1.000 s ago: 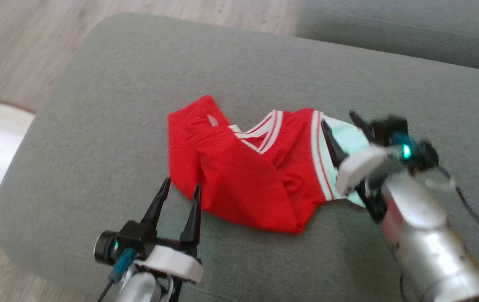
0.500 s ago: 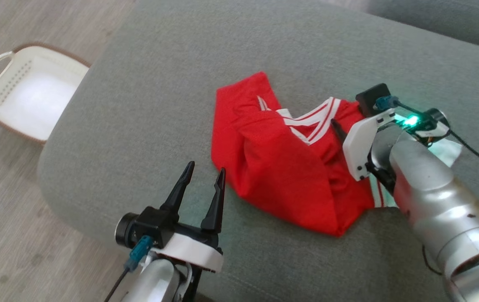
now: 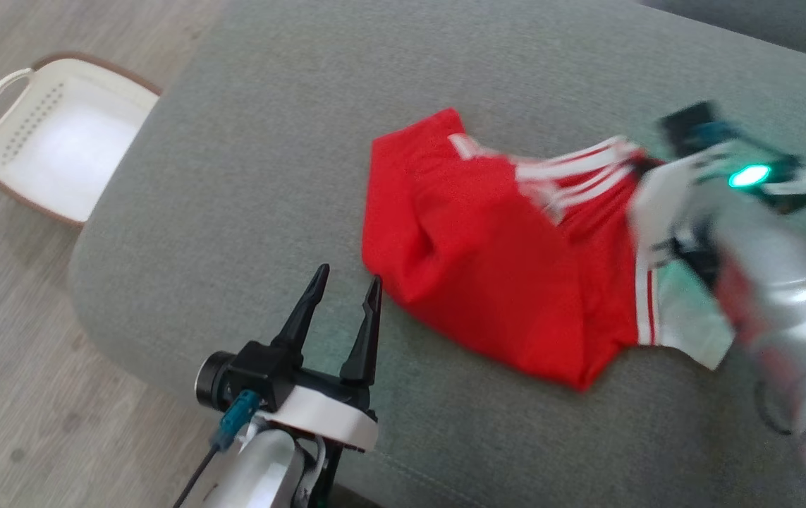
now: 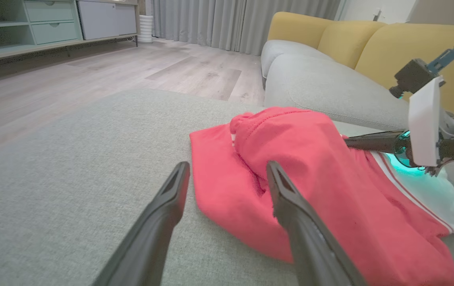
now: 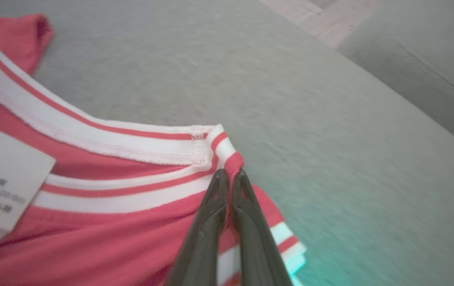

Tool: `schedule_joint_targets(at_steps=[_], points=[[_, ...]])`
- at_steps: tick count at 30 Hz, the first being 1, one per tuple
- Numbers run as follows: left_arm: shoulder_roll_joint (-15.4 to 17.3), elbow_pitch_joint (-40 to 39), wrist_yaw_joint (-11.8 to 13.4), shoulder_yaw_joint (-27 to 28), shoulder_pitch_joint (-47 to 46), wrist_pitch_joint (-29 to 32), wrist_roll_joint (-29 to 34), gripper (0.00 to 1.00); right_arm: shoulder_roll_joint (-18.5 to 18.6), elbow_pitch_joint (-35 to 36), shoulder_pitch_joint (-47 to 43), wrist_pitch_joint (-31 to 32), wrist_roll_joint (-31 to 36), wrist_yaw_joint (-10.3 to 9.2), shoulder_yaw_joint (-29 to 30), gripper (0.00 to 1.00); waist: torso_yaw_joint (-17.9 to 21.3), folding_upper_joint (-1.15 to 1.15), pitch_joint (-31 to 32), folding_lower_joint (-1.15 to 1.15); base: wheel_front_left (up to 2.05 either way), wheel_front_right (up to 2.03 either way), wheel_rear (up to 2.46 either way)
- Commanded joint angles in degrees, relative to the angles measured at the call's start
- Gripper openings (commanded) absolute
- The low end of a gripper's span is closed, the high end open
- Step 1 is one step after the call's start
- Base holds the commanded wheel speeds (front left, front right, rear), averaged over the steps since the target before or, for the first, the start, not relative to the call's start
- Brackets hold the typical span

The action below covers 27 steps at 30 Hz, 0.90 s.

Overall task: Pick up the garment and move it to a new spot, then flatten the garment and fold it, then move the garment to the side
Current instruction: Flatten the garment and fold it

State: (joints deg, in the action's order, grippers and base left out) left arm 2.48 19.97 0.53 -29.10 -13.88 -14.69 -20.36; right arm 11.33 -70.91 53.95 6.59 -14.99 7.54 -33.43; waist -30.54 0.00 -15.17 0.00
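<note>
Red with white-striped trim, the jersey (image 3: 501, 275) lies rumpled on the grey sofa cushion (image 3: 269, 141), toward the cushion's right part in the head view. The right end effector (image 5: 229, 173) is clenched on the jersey, its two fingers pressed together over a fold of striped trim at a corner of the neckline. A white care label (image 5: 4, 178) shows inside the collar. The left end effector (image 3: 347, 275) is released, fingers spread, just beside the jersey's near left edge; whether it touches the cloth cannot be told. A white perforated laundry basket (image 3: 29, 123) stands on the wood floor (image 3: 8, 367) to the cushion's left.
</note>
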Motion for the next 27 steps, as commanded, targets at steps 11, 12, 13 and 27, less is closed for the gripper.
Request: schedule_joint_targets(at_steps=[11, 12, 13, 27], points=[[0.4, -0.6, -0.3, 4.0, -1.8, -0.3, 0.9, 1.0, 11.9, -3.0, 0.3, -13.7, 1.8, -0.05, 21.1, 0.0, 7.7, 0.0, 2.2, 0.0, 0.0, 0.0, 0.0], [0.4, -0.4, -0.4, 4.3, -1.7, -0.3, 1.1, 1.0, 12.5, -3.0, -0.8, -13.6, 2.4, -0.05, 23.2, 0.0, 8.7, 0.0, 2.6, 0.0, 0.0, 0.0, 0.0], [0.4, -0.3, -0.5, 4.6, -1.6, -0.3, 1.3, 1.0, 12.9, -3.0, -1.7, -13.6, 2.9, -0.05, 25.4, 0.0, 9.7, 0.0, 3.0, 0.0, 0.0, 0.0, 0.0], [0.4, 1.0, -1.3, 6.2, 0.0, -0.3, 2.7, 1.0, 4.5, 2.3, -8.6, -21.4, 11.6, -0.05, 42.7, 1.0, 16.3, 0.0, 5.7, 0.0, 0.0, 0.0, 0.0]])
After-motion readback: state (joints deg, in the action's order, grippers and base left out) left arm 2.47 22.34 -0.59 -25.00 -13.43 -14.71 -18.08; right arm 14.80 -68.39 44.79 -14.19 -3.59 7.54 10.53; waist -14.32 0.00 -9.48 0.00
